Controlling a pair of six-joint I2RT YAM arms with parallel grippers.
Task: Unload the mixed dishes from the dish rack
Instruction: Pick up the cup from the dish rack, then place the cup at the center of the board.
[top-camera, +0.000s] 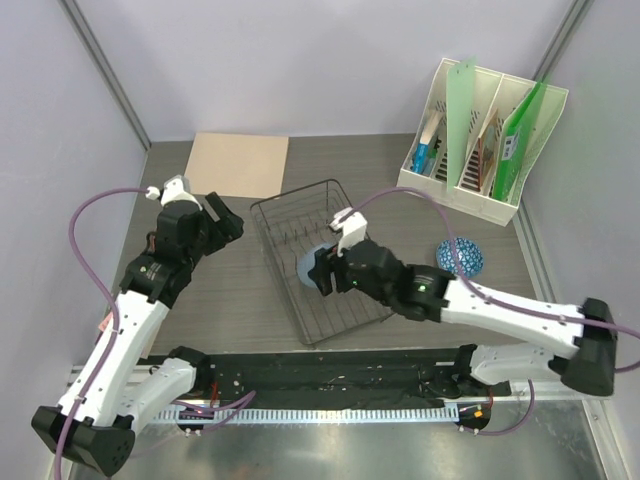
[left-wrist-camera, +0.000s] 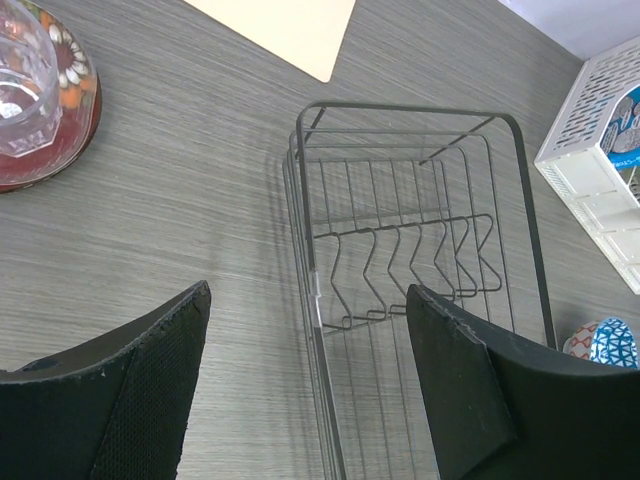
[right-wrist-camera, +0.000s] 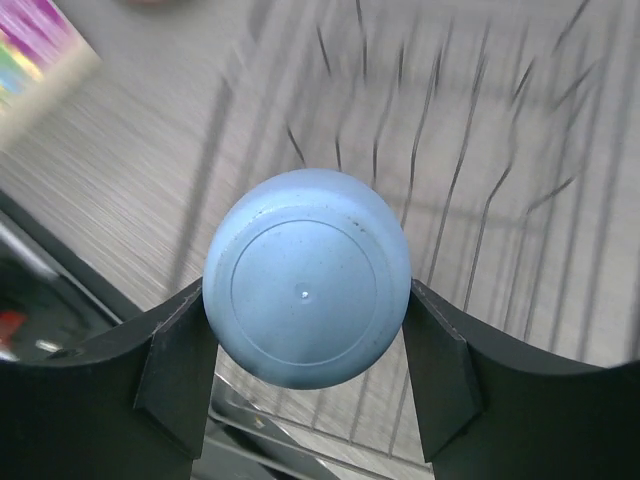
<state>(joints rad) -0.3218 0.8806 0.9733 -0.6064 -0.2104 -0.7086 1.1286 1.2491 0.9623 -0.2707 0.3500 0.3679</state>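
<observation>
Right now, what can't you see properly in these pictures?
Light blue cup: right wrist shows only its underside; its inside is hidden.
Clear glass tumbler and dark red plate: left wrist, cut off by the picture's edge.
Dish rack: right wrist, blurred.
Patterned bowl: left wrist, half behind a finger of the left gripper.

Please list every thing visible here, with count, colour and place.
dish rack: 1, dark wire, centre
cup: 1, light blue, in right tool, at rack
bowl: 1, blue-and-white, right of rack
tumbler: 1, clear glass, on plate
plate: 1, dark red, left of rack
file holder: 1, white, far right
sheet: 1, beige, back left
left tool: 1, black, open
right tool: 1, black, gripping cup
</observation>
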